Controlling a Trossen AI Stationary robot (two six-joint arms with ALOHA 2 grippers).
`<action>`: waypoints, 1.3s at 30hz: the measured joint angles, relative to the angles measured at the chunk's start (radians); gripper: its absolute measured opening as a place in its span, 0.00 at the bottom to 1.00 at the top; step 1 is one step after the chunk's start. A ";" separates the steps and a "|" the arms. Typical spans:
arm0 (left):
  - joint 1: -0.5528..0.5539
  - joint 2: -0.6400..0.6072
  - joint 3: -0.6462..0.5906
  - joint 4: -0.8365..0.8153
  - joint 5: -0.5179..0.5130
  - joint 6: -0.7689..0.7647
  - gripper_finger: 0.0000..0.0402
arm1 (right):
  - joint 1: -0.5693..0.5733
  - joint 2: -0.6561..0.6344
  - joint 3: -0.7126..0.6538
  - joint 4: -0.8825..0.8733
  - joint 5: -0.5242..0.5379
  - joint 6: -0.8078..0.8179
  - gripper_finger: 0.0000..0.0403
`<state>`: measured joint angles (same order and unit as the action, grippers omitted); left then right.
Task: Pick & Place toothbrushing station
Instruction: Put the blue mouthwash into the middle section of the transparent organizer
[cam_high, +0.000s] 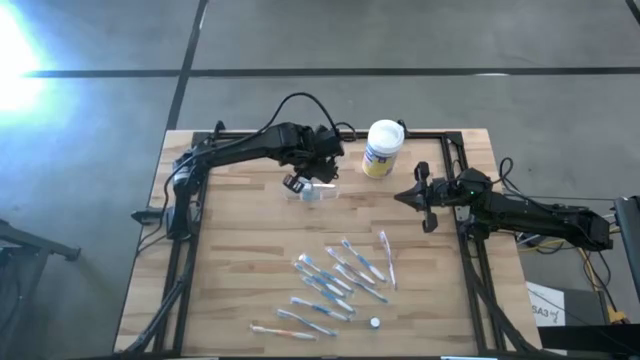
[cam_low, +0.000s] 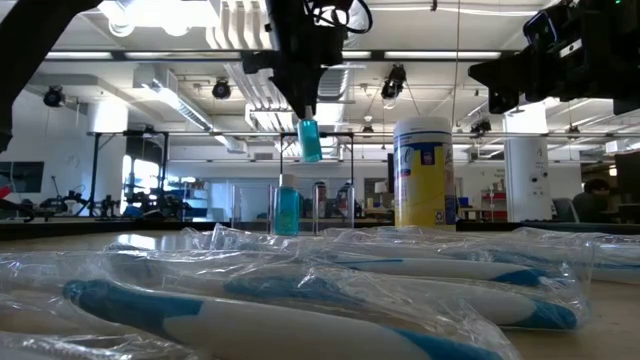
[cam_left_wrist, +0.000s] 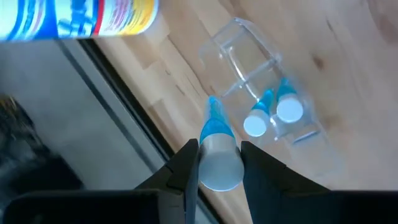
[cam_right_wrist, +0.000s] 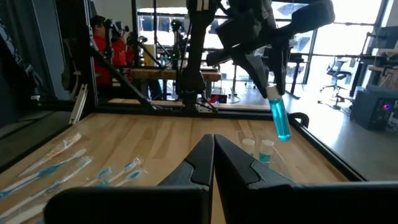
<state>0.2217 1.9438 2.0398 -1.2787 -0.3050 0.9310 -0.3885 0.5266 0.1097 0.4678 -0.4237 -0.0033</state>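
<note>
standing at the table's far edge, the white canister with its yellow label sits just beside the left gripper and near the holder, on the side toward the right arm. nothing lies between gripper and holder. nearer the front edge, wrapped toothbrushes lie scattered in a loose heap, well apart from the holder; in the low view they fill the foreground.

the holder — clear, low, rectangular — rests on the wood toward the table's far side. two blue tubes with white caps stand in the middle; both ends hold nothing.

the left gripper hangs over the holder, jaws clamped on a third blue tube, clear of the holder.

the right gripper waits at the right side, jaws together — holding nothing.
</note>
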 joint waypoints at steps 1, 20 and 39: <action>-0.001 0.000 -0.003 0.004 0.000 0.030 0.24 | 0.000 0.000 0.000 0.000 0.001 -0.001 0.02; -0.030 0.001 -0.183 0.148 -0.099 0.504 0.24 | 0.000 0.000 0.000 0.003 0.008 -0.033 0.02; -0.049 -0.002 -0.163 0.096 -0.052 0.654 0.24 | 0.000 0.000 0.000 0.002 0.007 -0.049 0.02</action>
<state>0.1726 1.9423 1.8772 -1.1828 -0.3565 1.5847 -0.3886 0.5262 0.1098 0.4696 -0.4164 -0.0525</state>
